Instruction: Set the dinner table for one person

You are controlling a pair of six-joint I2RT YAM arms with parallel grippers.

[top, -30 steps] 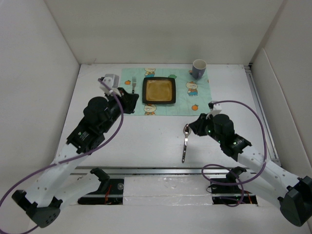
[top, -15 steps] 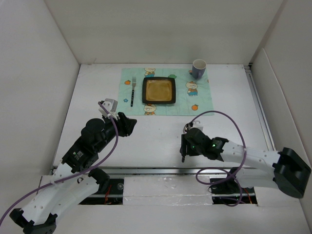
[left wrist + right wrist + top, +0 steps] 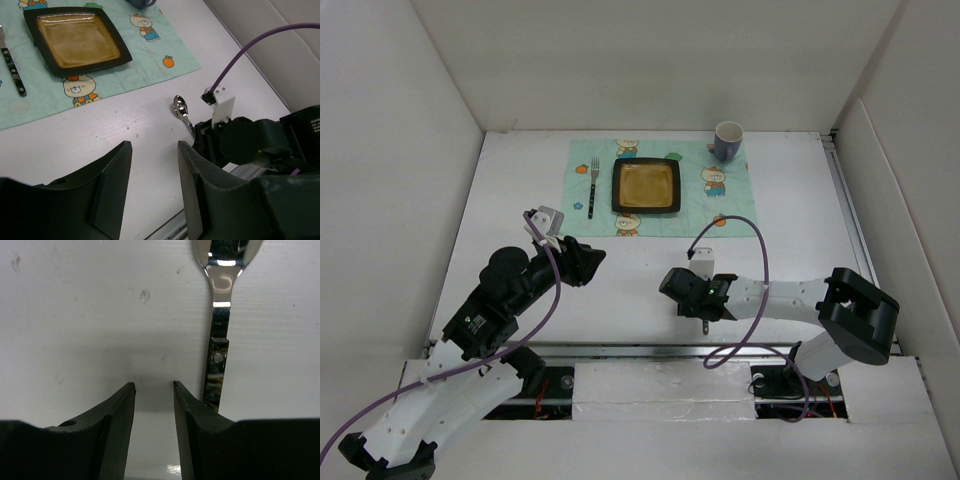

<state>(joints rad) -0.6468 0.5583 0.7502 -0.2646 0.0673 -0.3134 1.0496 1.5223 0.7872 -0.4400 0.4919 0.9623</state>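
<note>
While the white desk [image 3: 520, 200] lies under both arms, bare across its near half, the pick-up looks misaligned.
The green cloth [image 3: 720, 205] at the desk's far side carries the plate [image 3: 646, 186] and fork [image 3: 592, 187]. The left arm [image 3: 505, 290] holds its jaws part open and empty, and the right arm [image 3: 790, 298] sets its jaws, likewise part open and empty, astride bare desk with the spoon [image 3: 218, 365] handle just outside the gap. Closing here would likely grip nothing, or a finger could skid the flat spoon toward the rail [image 3: 650, 350].
</note>
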